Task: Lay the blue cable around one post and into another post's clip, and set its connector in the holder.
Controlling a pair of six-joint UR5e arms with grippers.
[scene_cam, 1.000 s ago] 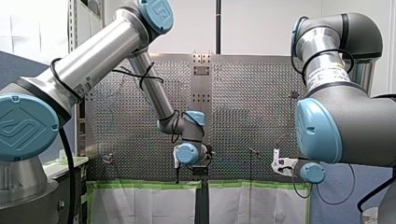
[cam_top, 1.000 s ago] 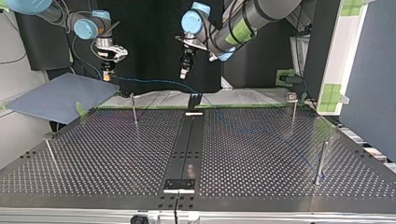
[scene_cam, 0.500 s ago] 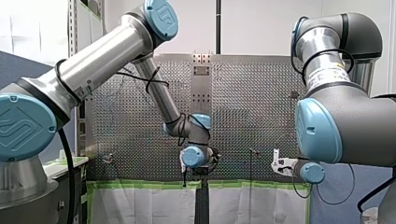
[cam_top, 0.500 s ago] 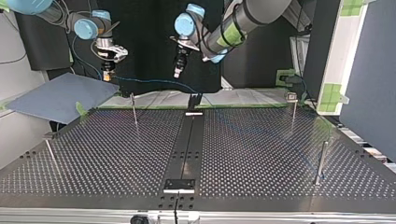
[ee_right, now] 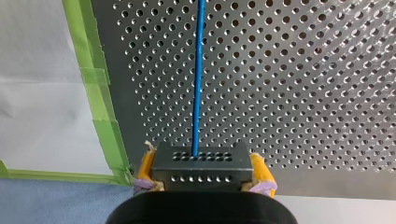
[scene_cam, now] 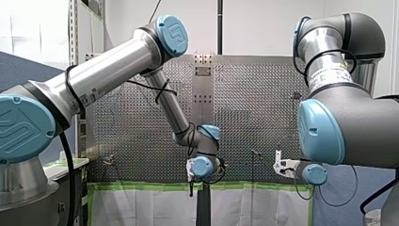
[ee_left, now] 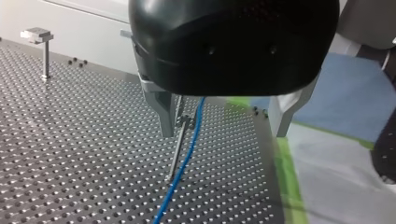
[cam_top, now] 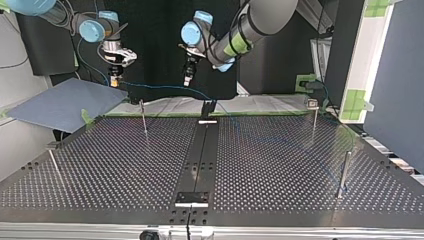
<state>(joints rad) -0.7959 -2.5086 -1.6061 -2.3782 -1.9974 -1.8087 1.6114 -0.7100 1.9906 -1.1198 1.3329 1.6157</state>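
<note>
**Right wrist view: connector clamped, cable running ahead**

The right gripper is closed, its yellow pads on either side of the dark connector. The blue cable leaves the connector and runs straight ahead over the perforated table. The left gripper stands wide open, holding nothing. Below, between its fingers, the cable passes just beside a thin post; contact cannot be determined.
</note>
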